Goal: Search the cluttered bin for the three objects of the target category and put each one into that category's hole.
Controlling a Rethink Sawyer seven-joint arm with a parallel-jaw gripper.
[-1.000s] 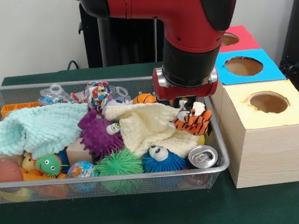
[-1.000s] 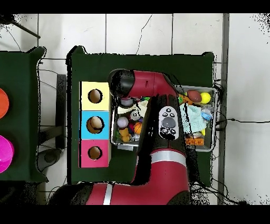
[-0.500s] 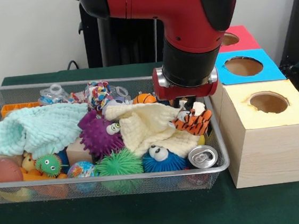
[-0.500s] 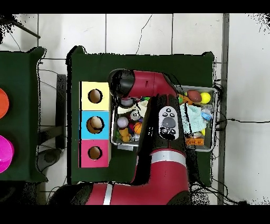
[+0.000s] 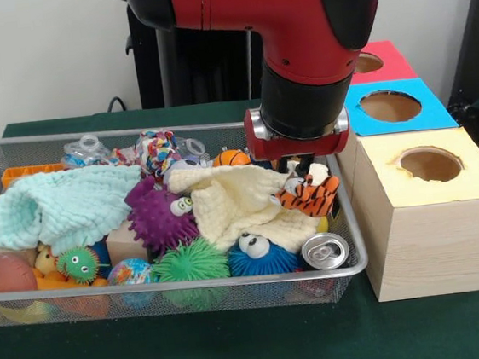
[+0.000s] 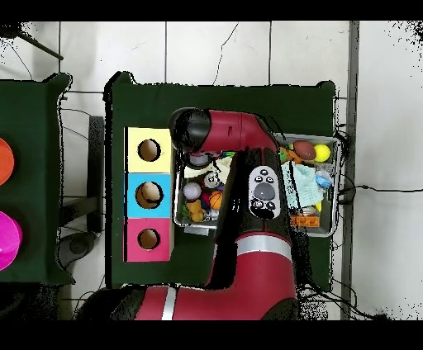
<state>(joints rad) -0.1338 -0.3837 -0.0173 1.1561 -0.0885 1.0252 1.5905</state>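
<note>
You are looking at the red and black arm (image 5: 291, 20) reaching down into the right end of the wire bin (image 5: 173, 285), with its gripper (image 5: 294, 167) sitting low just above the tiger plush (image 5: 310, 193). The wrist ring is partly hiding the jaws in the front view and the arm is covering them from overhead, so you cannot tell whether they are released or clenched. The tiger plush is lying against the right edge of the cream cloth (image 5: 234, 206), near the bin's right wall. A silver can (image 5: 324, 250) is resting at the front right corner, beside a blue spiky ball with eyes (image 5: 252, 255) and a green spiky ball (image 5: 190, 262). A purple spiky ball (image 5: 157, 214) is sitting between the cream cloth and a mint cloth (image 5: 62, 207). Just beside the bin on the green counter (image 5: 240, 347) 3 boxes are standing in a row: the yellow box (image 5: 436, 210) nearest, then the blue box (image 5: 395, 107), then the red box (image 5: 377, 60), each with 1 round hole on top. From overhead, something pale is showing inside the blue box's hole (image 6: 149, 194).
</note>
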